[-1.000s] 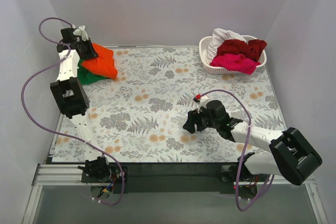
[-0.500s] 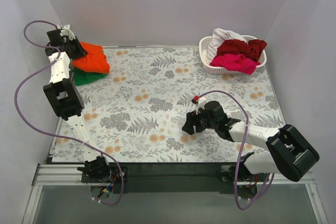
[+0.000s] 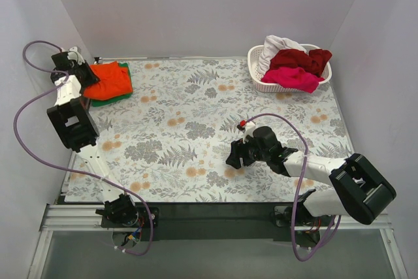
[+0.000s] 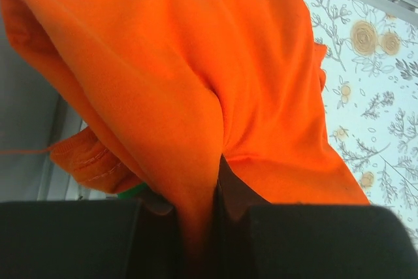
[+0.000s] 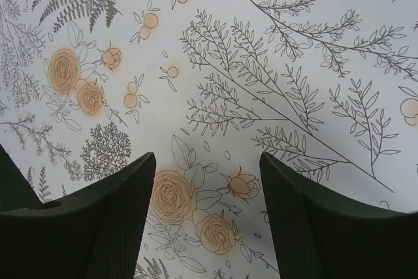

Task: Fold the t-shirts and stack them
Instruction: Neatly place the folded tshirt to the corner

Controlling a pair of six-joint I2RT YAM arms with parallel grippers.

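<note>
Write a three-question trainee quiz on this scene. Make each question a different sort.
1. True or false: the left tool is shut on the orange t-shirt.
2. What lies directly under the orange t-shirt? A) a green t-shirt B) a blue towel C) a sheet of paper
3. Short answer: what does the right tool hold?

Key:
1. True; a fold of orange cloth is pinched between its fingers.
2. A
3. Nothing; it is open.
</note>
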